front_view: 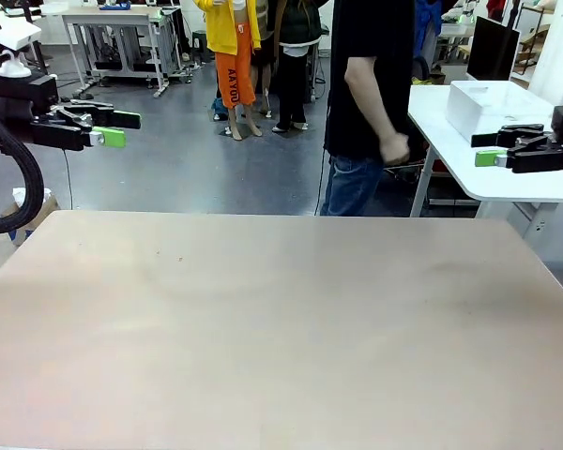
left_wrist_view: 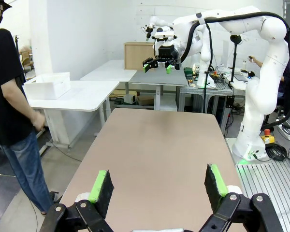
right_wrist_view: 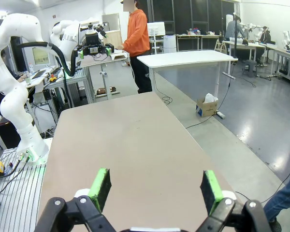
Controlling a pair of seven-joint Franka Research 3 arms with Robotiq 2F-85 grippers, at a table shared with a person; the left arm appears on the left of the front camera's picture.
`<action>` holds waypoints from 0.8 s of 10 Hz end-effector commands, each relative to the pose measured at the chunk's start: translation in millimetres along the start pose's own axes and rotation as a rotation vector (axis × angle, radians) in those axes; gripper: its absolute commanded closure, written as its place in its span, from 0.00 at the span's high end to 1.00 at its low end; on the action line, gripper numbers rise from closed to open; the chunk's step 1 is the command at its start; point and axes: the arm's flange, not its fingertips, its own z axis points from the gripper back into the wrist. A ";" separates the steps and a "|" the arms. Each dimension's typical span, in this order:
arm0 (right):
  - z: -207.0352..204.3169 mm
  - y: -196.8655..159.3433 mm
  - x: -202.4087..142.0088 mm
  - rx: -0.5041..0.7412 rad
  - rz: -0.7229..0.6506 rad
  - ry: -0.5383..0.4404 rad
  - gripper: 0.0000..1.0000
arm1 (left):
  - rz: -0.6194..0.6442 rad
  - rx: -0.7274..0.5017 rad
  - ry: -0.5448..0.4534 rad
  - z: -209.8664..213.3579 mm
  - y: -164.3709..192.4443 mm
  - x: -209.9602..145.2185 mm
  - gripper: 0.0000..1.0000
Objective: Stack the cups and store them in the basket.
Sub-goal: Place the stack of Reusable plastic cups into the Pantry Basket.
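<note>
My left gripper (left_wrist_view: 157, 186) and right gripper (right_wrist_view: 156, 189) hang wide open above the table (front_view: 281, 328), ready; the basket (front_view: 493, 105) sits behind.

One table (front_view: 281, 328); two end effectors, left (front_view: 108, 127) and right (front_view: 495, 146); one person (front_view: 371, 103) beside it.

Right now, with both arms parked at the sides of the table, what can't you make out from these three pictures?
- Person's hand, front view: motion-blurred, so whether it holds anything is unclear.
- White bin on the side table, front view: its inside is hidden by its own walls, and the right gripper covers its near corner.
- Person, left wrist view: cut off by the left edge.
- Left gripper: jaws plainly open, nothing between them.
</note>
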 end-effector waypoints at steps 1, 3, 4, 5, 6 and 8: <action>-0.4 0.9 4.6 -0.015 -0.019 0.000 1.00 | 0.008 0.003 0.007 0.5 0.7 1.5 1.00; -0.4 0.9 4.6 -0.015 -0.019 0.000 1.00 | 0.008 0.003 0.007 0.5 0.7 1.5 1.00; -0.4 0.9 4.6 -0.015 -0.019 0.000 1.00 | 0.008 0.003 0.007 0.5 0.7 1.5 1.00; -0.4 0.9 4.6 -0.015 -0.019 0.000 1.00 | 0.008 0.003 0.007 0.5 0.7 1.5 1.00; -0.4 0.9 4.6 -0.015 -0.019 0.000 1.00 | 0.008 0.003 0.007 0.5 0.7 1.5 1.00; -0.4 0.9 4.6 -0.015 -0.019 0.000 1.00 | 0.008 0.003 0.007 0.5 0.7 1.5 1.00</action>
